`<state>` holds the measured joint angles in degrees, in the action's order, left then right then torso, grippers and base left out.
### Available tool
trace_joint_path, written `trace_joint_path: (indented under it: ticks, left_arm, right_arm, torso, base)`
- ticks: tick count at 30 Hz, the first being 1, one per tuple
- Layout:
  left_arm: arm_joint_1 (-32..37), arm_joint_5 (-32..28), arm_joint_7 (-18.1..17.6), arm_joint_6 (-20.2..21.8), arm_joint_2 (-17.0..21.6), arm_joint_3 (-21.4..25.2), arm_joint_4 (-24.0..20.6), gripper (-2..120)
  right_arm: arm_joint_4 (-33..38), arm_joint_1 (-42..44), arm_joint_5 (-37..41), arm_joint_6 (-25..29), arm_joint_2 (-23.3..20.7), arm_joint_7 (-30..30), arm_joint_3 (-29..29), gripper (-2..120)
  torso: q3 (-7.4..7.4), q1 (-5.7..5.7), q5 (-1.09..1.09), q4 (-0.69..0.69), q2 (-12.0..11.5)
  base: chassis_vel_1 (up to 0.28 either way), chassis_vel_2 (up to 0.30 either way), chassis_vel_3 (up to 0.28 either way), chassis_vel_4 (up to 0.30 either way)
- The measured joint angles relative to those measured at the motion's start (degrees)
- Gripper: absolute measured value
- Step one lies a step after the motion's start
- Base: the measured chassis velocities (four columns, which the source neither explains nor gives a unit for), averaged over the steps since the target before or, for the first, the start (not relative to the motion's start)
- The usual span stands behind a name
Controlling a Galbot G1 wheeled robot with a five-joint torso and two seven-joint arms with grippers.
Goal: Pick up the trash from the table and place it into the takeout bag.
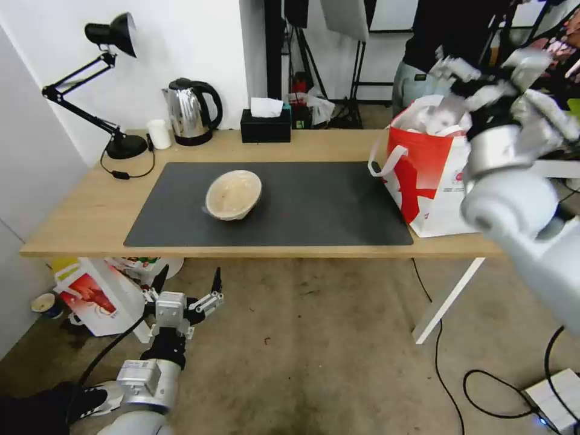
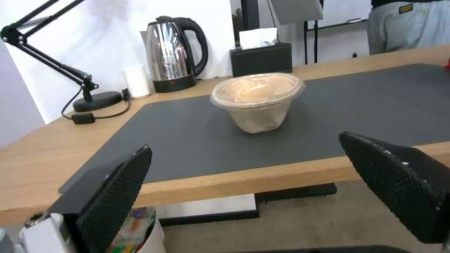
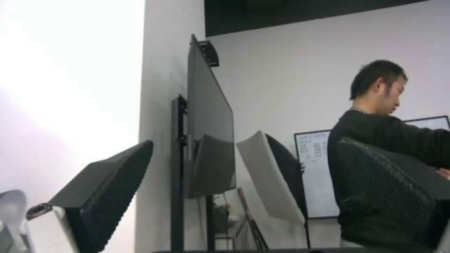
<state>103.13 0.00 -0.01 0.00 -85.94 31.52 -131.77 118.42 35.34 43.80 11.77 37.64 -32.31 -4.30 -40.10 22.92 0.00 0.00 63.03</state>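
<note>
Left gripper (image 1: 186,285): released, fingers spread, low before the table (image 1: 84,211); tan film-covered bowl (image 1: 233,194) ahead and higher, on the dark mat (image 1: 314,205). Right gripper (image 1: 483,72): released, empty, raised just above the takeout bag (image 1: 426,175).

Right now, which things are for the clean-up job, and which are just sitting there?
For the job:
tan film-covered bowl
big white-and-red takeout bag
light-wood table

Just sitting there:
shiny steel kettle
black desk lamp
black tissue box
small white cup

1 bowl (image 1: 233,194), 1 takeout bag (image 1: 430,175), 1 table (image 1: 78,211)
</note>
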Motion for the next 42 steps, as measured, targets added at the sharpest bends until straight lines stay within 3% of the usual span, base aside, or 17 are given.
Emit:
trace_joint_path:
  ticks: [8,16,20,42]
  left_arm:
    - [0.0,0.0,0.0,0.0,0.0,0.0,0.0,100]
    - [0.0,0.0,0.01,0.0,-0.01,-0.01,0.0,100]
    - [0.0,0.0,0.01,0.0,0.0,0.0,0.0,100]
    - [0.0,0.0,0.01,0.0,0.0,-0.01,0.0,100]
  right_arm:
    - [9.84,17.08,-12.49,0.65,3.45,-7.96,-2.72,100]
    - [11.82,24.23,-17.61,1.11,3.26,-10.77,-4.0,100]
    - [13.8,33.82,-25.82,1.05,5.73,-14.4,-3.07,100]
    - [12.06,43.94,-37.23,3.04,8.66,-15.5,2.55,100]
  torso:
    - [0.01,-0.01,-0.01,-0.01,0.0]
    - [0.0,0.0,-0.01,0.01,0.0]
    - [0.01,0.0,0.0,0.0,0.0]
    - [0.0,0.0,-0.01,0.0,-0.01]
  base:
    - [0.0,0.0,0.0,0.0]
    - [0.0,0.0,0.0,0.0]
    - [0.0,0.0,0.0,0.0]
    - [0.0,0.0,0.0,0.0]
